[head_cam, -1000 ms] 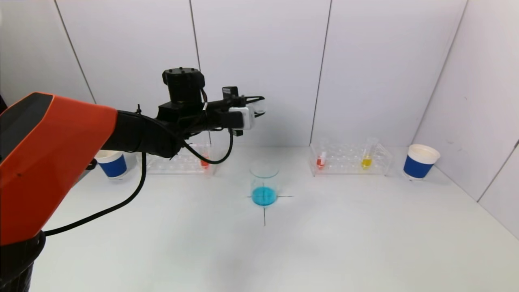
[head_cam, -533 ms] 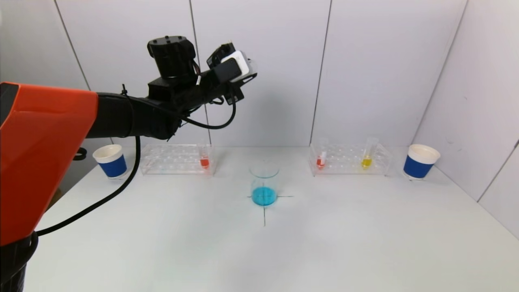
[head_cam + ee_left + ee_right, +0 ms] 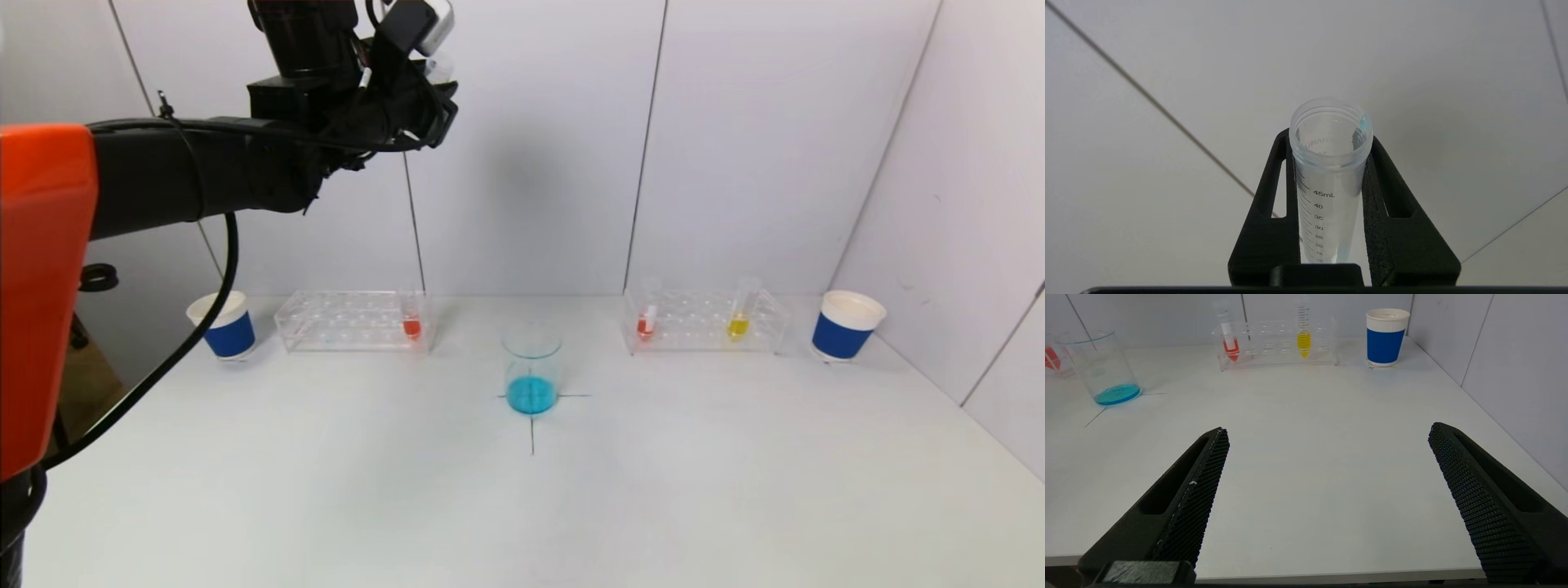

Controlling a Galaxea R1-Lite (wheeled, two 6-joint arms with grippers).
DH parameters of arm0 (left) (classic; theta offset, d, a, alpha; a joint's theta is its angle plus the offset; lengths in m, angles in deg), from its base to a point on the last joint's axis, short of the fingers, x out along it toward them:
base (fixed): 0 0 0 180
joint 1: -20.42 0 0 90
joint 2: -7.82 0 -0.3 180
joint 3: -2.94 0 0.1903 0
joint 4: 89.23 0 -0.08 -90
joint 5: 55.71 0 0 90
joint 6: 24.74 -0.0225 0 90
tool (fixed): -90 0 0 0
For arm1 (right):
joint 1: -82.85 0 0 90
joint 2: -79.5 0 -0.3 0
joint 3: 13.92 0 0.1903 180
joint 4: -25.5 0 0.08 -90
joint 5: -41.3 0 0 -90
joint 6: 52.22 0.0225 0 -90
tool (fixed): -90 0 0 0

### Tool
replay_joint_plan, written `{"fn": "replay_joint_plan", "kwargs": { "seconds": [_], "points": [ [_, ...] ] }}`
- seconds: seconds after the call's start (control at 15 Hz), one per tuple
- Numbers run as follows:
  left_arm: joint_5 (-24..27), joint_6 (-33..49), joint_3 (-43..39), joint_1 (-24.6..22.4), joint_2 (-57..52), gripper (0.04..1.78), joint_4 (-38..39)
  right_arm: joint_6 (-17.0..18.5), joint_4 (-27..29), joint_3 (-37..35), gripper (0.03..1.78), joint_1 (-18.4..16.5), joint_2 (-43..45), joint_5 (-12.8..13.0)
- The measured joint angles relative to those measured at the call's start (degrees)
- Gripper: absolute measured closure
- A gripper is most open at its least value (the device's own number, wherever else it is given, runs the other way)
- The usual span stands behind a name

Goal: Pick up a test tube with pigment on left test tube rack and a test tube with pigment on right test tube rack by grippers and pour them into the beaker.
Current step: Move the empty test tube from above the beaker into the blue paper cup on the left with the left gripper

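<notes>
Emptied graduated test tube (image 3: 1329, 179) pinched between left gripper (image 3: 1331, 204) jaws, open mouth up, blue trace at rim; held high above left test tube rack (image 3: 351, 320). Beaker (image 3: 532, 369) with blue liquid at table (image 3: 653, 474) centre cross. Right test tube rack (image 3: 706, 321) carries red tube (image 3: 647, 314), yellow tube (image 3: 740, 309). Right gripper (image 3: 1327, 498) low at table's near edge, jaws spread wide, holding nothing.
</notes>
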Motion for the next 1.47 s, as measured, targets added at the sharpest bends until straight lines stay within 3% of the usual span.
{"fn": "replay_joint_plan", "kwargs": {
  "seconds": [0.27,0.6,0.93,1.47],
  "points": [
    [-5.3,6.8,0.3,-3.6,-3.7,1.37,-10.3,0.0,0.0,0.0,0.04,0.0,0.0,0.0],
    [-16.0,16.2,0.3,-6.1,-4.9,1.37,-11.6,0.0,0.0,0.0,0.04,0.0,0.0,0.0],
    [-17.6,19.3,0.1,-11.4,-5.5,1.37,-17.1,0.0,0.0,0.0,0.04,0.0,0.0,0.0],
    [-18.1,23.6,-1.2,-21.0,-5.3,1.37,-17.3,0.0,0.0,0.0,0.04,0.0,0.0,0.0]
  ]
}}
